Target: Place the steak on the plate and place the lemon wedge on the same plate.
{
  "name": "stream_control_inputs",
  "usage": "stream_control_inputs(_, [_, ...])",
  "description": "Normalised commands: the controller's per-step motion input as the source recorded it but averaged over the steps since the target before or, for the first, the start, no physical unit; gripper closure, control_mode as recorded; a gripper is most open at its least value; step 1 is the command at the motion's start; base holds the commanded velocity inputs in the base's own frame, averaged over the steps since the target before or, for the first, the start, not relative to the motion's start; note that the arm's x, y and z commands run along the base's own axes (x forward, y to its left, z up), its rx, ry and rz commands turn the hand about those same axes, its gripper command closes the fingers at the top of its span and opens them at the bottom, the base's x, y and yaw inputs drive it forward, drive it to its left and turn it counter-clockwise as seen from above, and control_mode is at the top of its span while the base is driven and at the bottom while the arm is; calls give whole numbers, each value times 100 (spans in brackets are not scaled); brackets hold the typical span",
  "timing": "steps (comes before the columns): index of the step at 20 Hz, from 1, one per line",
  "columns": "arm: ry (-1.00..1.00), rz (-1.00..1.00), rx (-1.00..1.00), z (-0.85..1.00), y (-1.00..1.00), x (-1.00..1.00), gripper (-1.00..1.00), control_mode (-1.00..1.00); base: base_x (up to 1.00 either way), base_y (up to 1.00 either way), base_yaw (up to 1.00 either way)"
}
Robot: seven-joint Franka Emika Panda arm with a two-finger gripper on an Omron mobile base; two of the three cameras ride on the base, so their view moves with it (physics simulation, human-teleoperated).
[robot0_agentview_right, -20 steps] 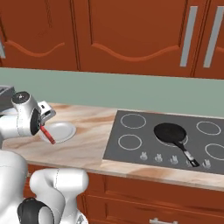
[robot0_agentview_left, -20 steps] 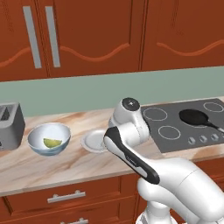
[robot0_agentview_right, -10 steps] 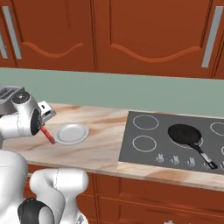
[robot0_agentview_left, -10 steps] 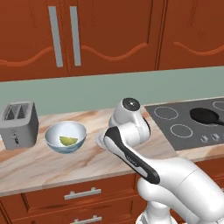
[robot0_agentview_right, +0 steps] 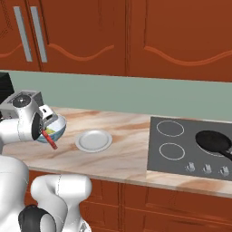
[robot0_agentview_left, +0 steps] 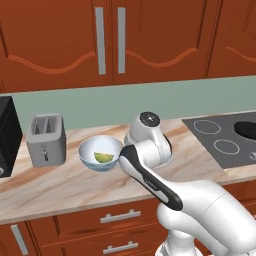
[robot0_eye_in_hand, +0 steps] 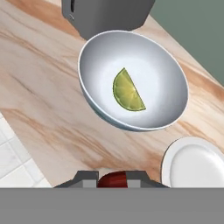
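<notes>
Gripper (robot0_agentview_right: 50,138) is clamped on the steak (robot0_agentview_right: 49,138). In the right base view the meat hangs as a thin red strip below the hand, above the counter and just left of the plate (robot0_agentview_right: 94,140); it touches neither. In the hand view only a red sliver of the steak (robot0_eye_in_hand: 113,179) shows between the two dark finger tips.

Plate sits flat on the marble counter (robot0_agentview_right: 122,154), bare white, roughly midway between the backsplash and the near counter edge. Open counter lies between the plate and the cooktop (robot0_agentview_right: 192,149) to its right. A black pan (robot0_agentview_right: 213,141) sits on the cooktop's middle burner, well apart from the plate.

Lemon wedge (robot0_eye_in_hand: 127,91) lies in the bottom of the pale bowl (robot0_eye_in_hand: 131,52), cut face up, clear of the bowl wall. Bowl is just left of the plate with a narrow strip of counter between them; in the hand view the plate (robot0_eye_in_hand: 197,166) rim shows at lower right.

Left base view adds the toaster (robot0_agentview_left: 46,139) left of the bowl (robot0_agentview_left: 100,152), close beside it but apart, and a black appliance (robot0_agentview_left: 9,135) at the far left edge. There the arm covers the plate and the hand; the lemon wedge (robot0_agentview_left: 103,158) is visible in the bowl.
</notes>
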Motion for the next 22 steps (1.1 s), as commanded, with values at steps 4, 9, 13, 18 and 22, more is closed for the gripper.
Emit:
stream_control_inputs(4, [0, 0, 0, 0, 0, 0, 100, 100, 9, 27, 0])
stream_control_inputs(9, [0, 0, 0, 0, 0, 0, 100, 100, 4, 14, 0])
stream_control_inputs(13, [0, 0, 0, 0, 0, 0, 100, -100, 1, 1, 0])
stream_control_inputs(18, [1, 0, 0, 0, -4, 0, 100, -100, 0, 0, 0])
stream_control_inputs(22, [0, 0, 0, 0, -29, 0, 100, -100, 0, 0, 0])
